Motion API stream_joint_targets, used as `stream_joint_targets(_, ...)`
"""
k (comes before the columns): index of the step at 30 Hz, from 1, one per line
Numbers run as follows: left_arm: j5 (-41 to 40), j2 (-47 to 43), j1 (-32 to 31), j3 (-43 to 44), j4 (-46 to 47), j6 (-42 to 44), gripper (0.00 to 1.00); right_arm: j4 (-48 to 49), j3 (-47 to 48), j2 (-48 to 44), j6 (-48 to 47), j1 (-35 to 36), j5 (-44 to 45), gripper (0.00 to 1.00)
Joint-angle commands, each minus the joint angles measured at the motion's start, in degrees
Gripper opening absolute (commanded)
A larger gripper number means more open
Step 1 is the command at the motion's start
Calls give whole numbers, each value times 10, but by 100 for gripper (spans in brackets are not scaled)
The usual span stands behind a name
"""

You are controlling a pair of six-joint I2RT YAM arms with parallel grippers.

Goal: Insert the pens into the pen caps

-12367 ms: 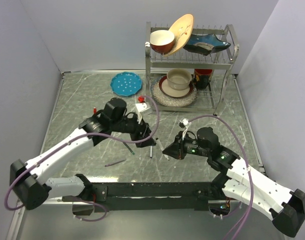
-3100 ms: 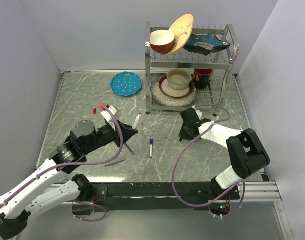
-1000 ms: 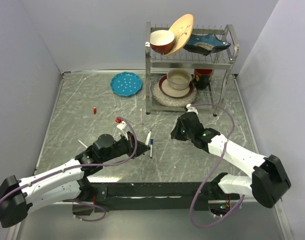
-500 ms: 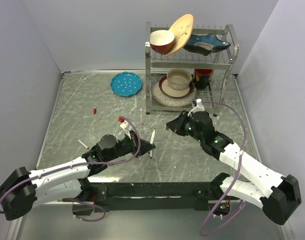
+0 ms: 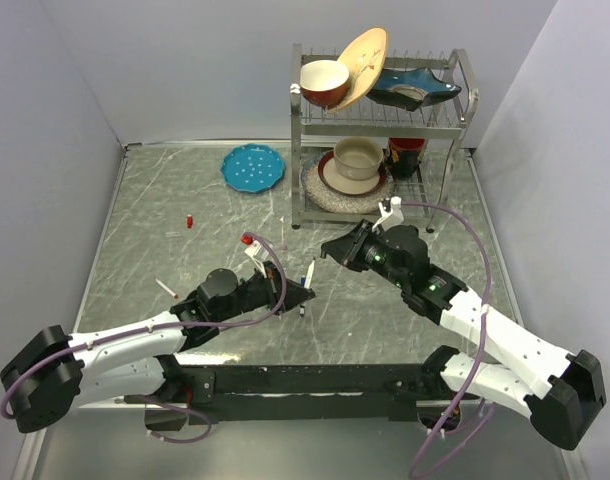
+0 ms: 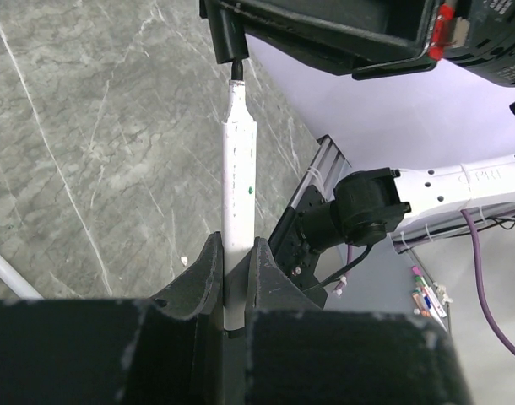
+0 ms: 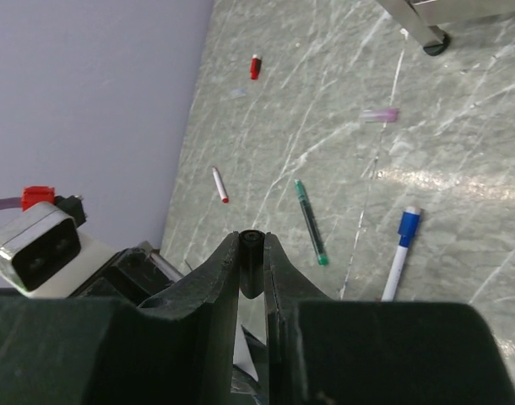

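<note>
Between the left fingers (image 6: 198, 283) there's a white-barrelled pen (image 6: 238, 169), clamped tight and sticking straight out, black tip aimed at the right arm. The right fingers (image 7: 214, 278) are pinched on a little black cap (image 7: 251, 249). From the left wrist view the tip sits right at the mouth of that cap, but I honestly can't tell if it's inside. Both are held above the table (image 5: 185, 190), about the middle and toward the near side. Going outward, lying flat on the table are a blue-ended pen (image 7: 400, 253) and a green pen (image 7: 309, 221) close together. A red-ended pen (image 7: 219, 184) lies off toward the left wall, and a red cap (image 7: 255, 66) is farther back. A dish rack (image 5: 380, 128) with bowls and plates stands at the back right, with a teal plate (image 5: 253, 166) just left of it.
</note>
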Motion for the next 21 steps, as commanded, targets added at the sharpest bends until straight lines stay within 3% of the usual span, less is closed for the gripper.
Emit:
stream_joint_targets(1,8,2,-4,2,30,-3,1,30,32,1,5,10,5,3)
stream_joint_targets(21,9,-4,-7,-10,41,-9,1,15,45,6,1,26,24,3)
